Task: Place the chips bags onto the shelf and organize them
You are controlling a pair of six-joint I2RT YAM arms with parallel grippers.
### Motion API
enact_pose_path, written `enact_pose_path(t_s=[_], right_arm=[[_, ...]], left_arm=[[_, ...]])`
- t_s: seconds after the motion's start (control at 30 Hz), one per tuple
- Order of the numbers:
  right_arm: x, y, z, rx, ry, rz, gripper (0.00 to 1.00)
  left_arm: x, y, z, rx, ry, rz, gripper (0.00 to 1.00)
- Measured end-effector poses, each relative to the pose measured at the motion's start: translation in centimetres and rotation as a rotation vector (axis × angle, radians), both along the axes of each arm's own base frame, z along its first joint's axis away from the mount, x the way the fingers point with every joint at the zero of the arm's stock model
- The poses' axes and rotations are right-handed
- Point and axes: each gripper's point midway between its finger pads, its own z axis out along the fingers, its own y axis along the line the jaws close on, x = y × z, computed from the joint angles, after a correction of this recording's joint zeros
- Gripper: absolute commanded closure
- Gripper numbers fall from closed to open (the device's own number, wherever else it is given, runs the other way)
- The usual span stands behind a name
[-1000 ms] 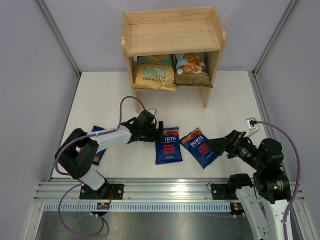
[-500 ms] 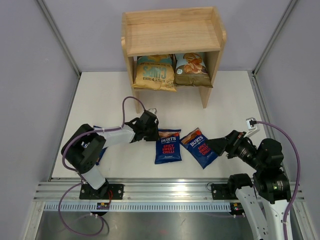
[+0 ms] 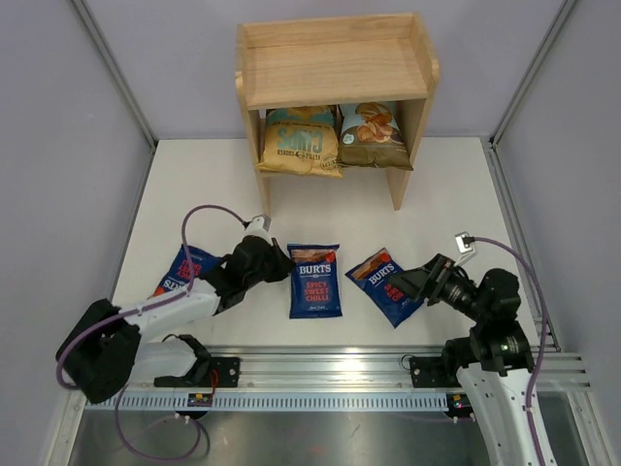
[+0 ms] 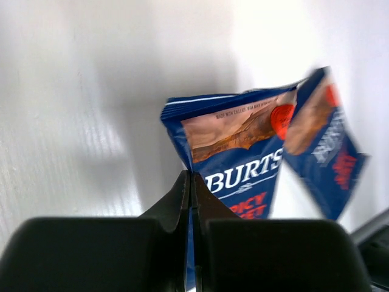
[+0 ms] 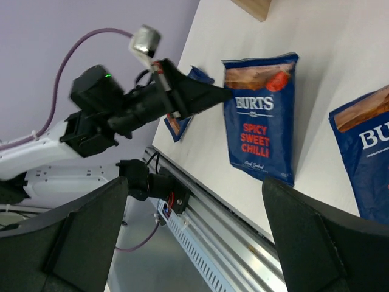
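Note:
Two dark-blue Burts chips bags lie flat on the white table, and a third between them is being lifted. The middle bag (image 3: 315,282) (image 4: 243,152) (image 5: 261,121) has its top-left corner pinched in my left gripper (image 3: 282,264) (image 4: 191,182), which is shut on it. My left arm partly covers the left bag (image 3: 184,272) (image 5: 182,115). My right gripper (image 3: 406,282) (image 5: 194,188) hangs wide open high above the right bag (image 3: 386,284) (image 5: 364,158) (image 4: 322,140), holding nothing. The wooden shelf (image 3: 335,68) stands at the back; its lower tier holds a tan-and-teal bag (image 3: 301,141) and a Cassava bag (image 3: 374,136).
An aluminium rail (image 3: 310,374) runs along the table's near edge with both arm bases on it. Grey walls close in the left and right sides. A shelf leg (image 3: 398,184) stands on the table behind the right bag.
My left gripper has shut on the middle bag's corner and risen a little, dragging the bag slightly left. My right arm has shifted a little left.

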Motion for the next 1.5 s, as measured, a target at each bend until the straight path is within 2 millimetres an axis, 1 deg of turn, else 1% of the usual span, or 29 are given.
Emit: enact_pose_path(t_s=[0.1,0.17,0.23,0.33,0.47,0.53,0.6,0.67,0.77,0.83,0.87,0.97,1.03,1.13,1.17,1.2,1.23,1.3,1.33,1.4,1.43,1.47,1.5], right_arm=[[1.1,0.7,-3.3,0.065,0.083,0.023,0.02],[1.8,1.1,-4.9,0.106,0.118,0.031,0.03],[2.4,1.4,-5.8,0.147,0.126,0.040,0.03],[3.1,1.7,-5.9,0.189,0.092,0.053,0.02],[3.7,1.9,-5.0,0.215,0.026,0.072,0.02],[3.8,2.3,-4.3,0.215,-0.022,0.096,0.03],[3.6,2.7,-4.0,0.209,-0.049,0.124,0.03],[3.2,3.4,-3.9,0.194,-0.072,0.159,0.03],[2.7,4.4,-3.3,0.166,-0.121,0.208,0.02],[2.5,5.0,-2.3,0.143,-0.175,0.235,0.02],[2.1,5.6,-1.8,0.137,-0.196,0.263,0.02],[1.8,7.0,0.2,0.111,-0.279,0.319,0.02],[1.7,7.9,1.2,0.096,-0.316,0.346,0.02],[1.7,9.0,2.1,0.083,-0.349,0.388,0.04],[1.6,9.3,2.2,0.081,-0.359,0.400,0.10],[1.5,9.6,2.3,0.078,-0.368,0.407,0.18],[1.4,9.8,2.4,0.077,-0.378,0.413,0.35],[1.0,10.1,2.9,0.077,-0.401,0.424,0.49],[0.9,10.2,3.3,0.083,-0.410,0.429,0.58],[0.7,10.1,4.0,0.094,-0.427,0.431,0.63],[0.6,10.1,4.3,0.103,-0.435,0.431,0.64],[0.4,10.0,4.7,0.111,-0.441,0.432,0.69],[0.2,9.9,5.0,0.120,-0.447,0.435,0.70]], left_arm=[[0.0,-0.1,3.0,-0.083,-0.083,0.005,1.00],[0.0,-0.2,5.0,-0.128,-0.132,0.002,1.00],[-0.2,-0.3,7.3,-0.178,-0.183,-0.001,1.00],[-0.8,-0.1,10.6,-0.251,-0.254,-0.009,1.00],[-1.7,0.0,13.7,-0.325,-0.306,-0.026,1.00],[-2.3,-0.1,15.3,-0.362,-0.323,-0.039,1.00],[-2.7,-0.3,17.2,-0.397,-0.346,-0.055,1.00],[-3.3,-0.6,20.0,-0.448,-0.379,-0.070,1.00],[-4.0,-1.0,23.3,-0.512,-0.413,-0.097,1.00],[-4.7,-1.5,25.8,-0.559,-0.430,-0.124,1.00],[-5.1,-1.7,27.0,-0.581,-0.439,-0.139,1.00],[-6.5,-2.8,29.7,-0.642,-0.443,-0.187,1.00],[-7.3,-3.6,30.6,-0.666,-0.433,-0.219,1.00],[-8.2,-4.7,31.2,-0.686,-0.406,-0.252,1.00],[-8.3,-5.0,31.2,-0.689,-0.395,-0.255,1.00],[-8.5,-5.2,31.2,-0.693,-0.386,-0.257,1.00],[-8.5,-5.4,31.1,-0.696,-0.375,-0.255,1.00],[-8.6,-5.5,30.7,-0.692,-0.358,-0.249,1.00],[-8.6,-5.5,30.5,-0.686,-0.351,-0.243,1.00],[-8.4,-5.4,30.2,-0.673,-0.347,-0.230,1.00],[-8.3,-5.3,30.2,-0.663,-0.349,-0.224,1.00],[-8.2,-5.2,30.3,-0.653,-0.353,-0.222,0.96],[-8.2,-5.1,30.4,-0.637,-0.364,-0.226,0.90]])
